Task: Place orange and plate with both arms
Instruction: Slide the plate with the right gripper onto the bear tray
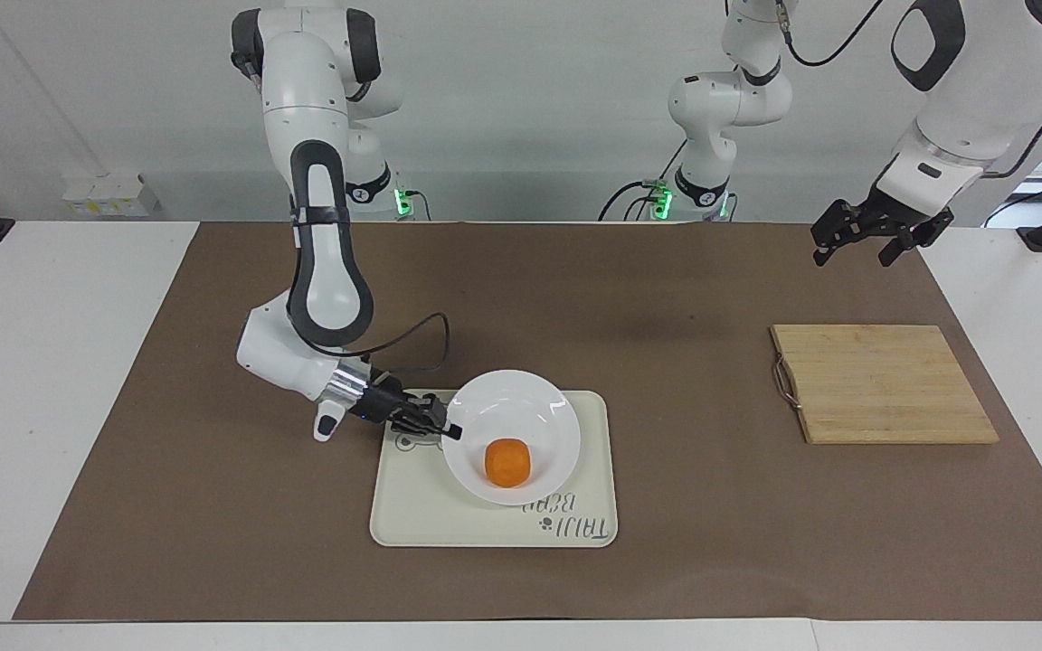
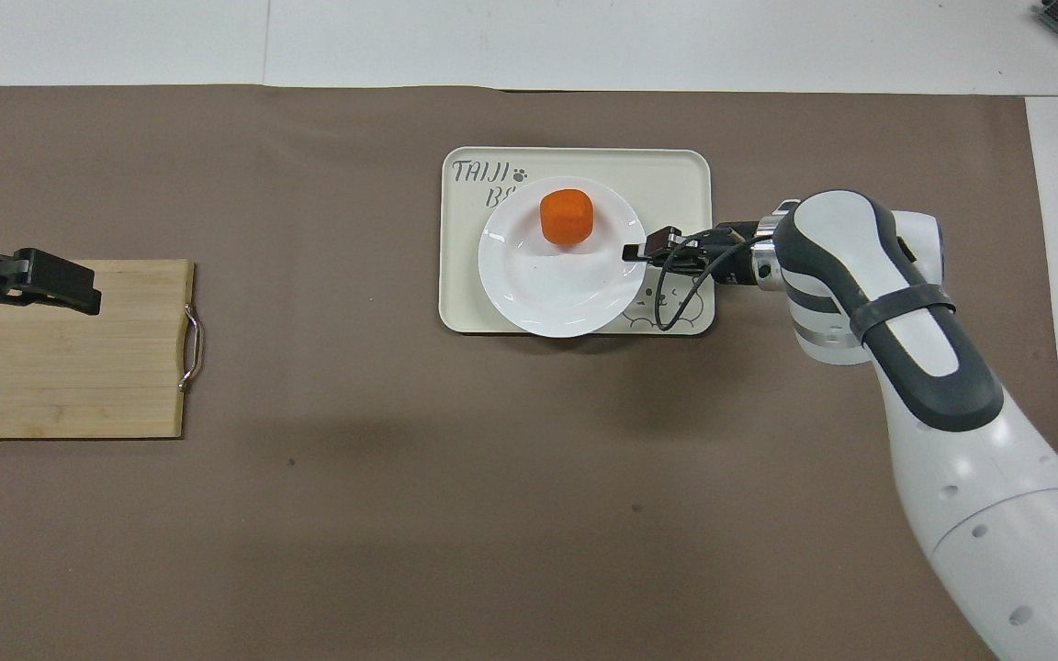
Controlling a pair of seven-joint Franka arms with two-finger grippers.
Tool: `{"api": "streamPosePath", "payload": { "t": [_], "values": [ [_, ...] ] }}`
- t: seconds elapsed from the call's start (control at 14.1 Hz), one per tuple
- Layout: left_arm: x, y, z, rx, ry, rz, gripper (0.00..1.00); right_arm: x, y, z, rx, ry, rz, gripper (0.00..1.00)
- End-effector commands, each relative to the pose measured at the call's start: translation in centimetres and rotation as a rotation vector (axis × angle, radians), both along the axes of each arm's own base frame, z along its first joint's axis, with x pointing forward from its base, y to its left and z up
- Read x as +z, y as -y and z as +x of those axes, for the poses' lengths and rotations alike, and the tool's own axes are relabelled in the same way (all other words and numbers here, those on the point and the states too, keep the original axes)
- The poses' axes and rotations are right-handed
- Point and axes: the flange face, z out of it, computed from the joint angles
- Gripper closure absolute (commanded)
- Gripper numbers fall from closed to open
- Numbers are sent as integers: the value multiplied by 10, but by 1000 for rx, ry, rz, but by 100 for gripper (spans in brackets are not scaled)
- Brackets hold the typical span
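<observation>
Gripping the plate (image 1: pixel 512 434) by its rim, our right claw (image 1: pixel 449 431) is clamped shut on the edge toward the right arm's end of the desk (image 1: pixel 69 398). Straight out from its fingertips the orange (image 1: pixel 507 462) sits in the plate, over the bear tray (image 1: pixel 431 520). We judge release turns on whether the plate rests flat: the facing view shows it low on the tray, while the overhead view shows only overlap. Our left claw (image 1: pixel 878 237) waits, fingers apart, over the cutting board's (image 1: pixel 883 384) edge.
</observation>
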Motion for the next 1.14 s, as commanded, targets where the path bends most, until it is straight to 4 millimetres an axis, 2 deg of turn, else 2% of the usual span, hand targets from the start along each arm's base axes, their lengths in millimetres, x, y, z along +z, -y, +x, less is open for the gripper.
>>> {"api": "streamPosePath", "payload": {
  "t": [0.0, 0.21, 0.28, 0.35, 0.43, 0.57, 0.78, 0.99, 1.06],
  "values": [
    [4, -5, -5, 1, 5, 19, 0, 0, 9, -2, -1, 25, 1, 100],
    [4, -5, -5, 1, 7, 19, 0, 4, 22, 2, 37, 39, -62, 100],
    [4, -5, -5, 1, 7, 19, 0, 2, 23, 3, 52, 40, -81, 82],
    [4, -5, -5, 1, 7, 19, 0, 2, 17, 2, 60, 39, -86, 45],
    [4, -5, -5, 1, 7, 19, 0, 3, 14, 2, 54, 45, -96, 2],
    [4, -5, -5, 1, 7, 19, 0, 22, 13, 12, 52, 83, -128, 0],
    [4, -5, -5, 1, 7, 19, 0, 49, 14, 16, 95, 58, -274, 0],
    [4, -5, -5, 1, 7, 19, 0, 79, 35, 15, 99, 79, -366, 0],
    [4, -5, -5, 1, 7, 19, 0, 97, 46, 12, 96, 84, -416, 0]
  ]
}}
